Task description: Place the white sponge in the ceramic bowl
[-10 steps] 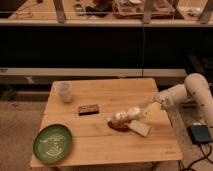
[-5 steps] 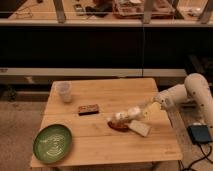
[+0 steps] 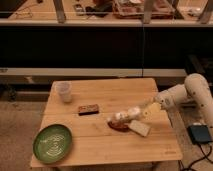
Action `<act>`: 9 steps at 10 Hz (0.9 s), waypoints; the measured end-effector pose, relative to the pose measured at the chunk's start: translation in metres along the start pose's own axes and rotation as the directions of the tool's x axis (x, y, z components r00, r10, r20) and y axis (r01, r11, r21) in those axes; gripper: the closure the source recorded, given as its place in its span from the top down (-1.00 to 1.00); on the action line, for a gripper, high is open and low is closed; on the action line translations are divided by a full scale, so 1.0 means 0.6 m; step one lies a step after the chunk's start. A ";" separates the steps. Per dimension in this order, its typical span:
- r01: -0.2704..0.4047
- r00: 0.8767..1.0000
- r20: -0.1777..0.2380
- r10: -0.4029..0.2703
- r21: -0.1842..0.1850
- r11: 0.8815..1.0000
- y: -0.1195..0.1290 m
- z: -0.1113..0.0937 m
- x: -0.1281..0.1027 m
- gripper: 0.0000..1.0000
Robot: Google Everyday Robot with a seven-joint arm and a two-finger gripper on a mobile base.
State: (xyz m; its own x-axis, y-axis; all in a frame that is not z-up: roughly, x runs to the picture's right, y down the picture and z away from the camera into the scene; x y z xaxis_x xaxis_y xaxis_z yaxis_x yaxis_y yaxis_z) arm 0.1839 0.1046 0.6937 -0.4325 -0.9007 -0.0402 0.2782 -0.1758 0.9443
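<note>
**While the arm stays put, the sponge goes unclaimed**

Nothing has shifted over the last second. The claw point(image 3: 119, 119) hangs well above the right half of the counter point(image 3: 110, 95), spread wide and gripping nothing. The white sponge point(image 3: 140, 128) lies flat lower down, next to a small reddish object point(image 3: 120, 126), so the pick-up seems not yet made. The green bowl point(image 3: 52, 143) sits near the front-left edge. The strip between looks free, with the brown block point(image 3: 88, 108) and cup point(image 3: 64, 91) further back.
</note>
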 end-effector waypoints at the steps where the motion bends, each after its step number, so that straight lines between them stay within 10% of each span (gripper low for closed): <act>1: 0.002 1.000 -0.004 -0.002 -0.052 0.999 0.019 -0.006 -0.012 0.60; 4: 0.022 0.999 -0.025 -0.029 -0.260 0.965 0.082 -0.032 -0.065 0.60; 9: 0.100 0.989 -0.052 -0.140 -0.471 0.877 0.114 0.006 -0.144 0.60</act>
State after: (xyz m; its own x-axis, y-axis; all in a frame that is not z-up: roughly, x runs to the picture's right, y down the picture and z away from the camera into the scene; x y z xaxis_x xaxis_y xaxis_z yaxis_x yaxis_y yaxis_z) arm 0.2372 0.1715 0.7628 -0.4217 -0.8867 -0.1895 0.6047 -0.4307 0.6700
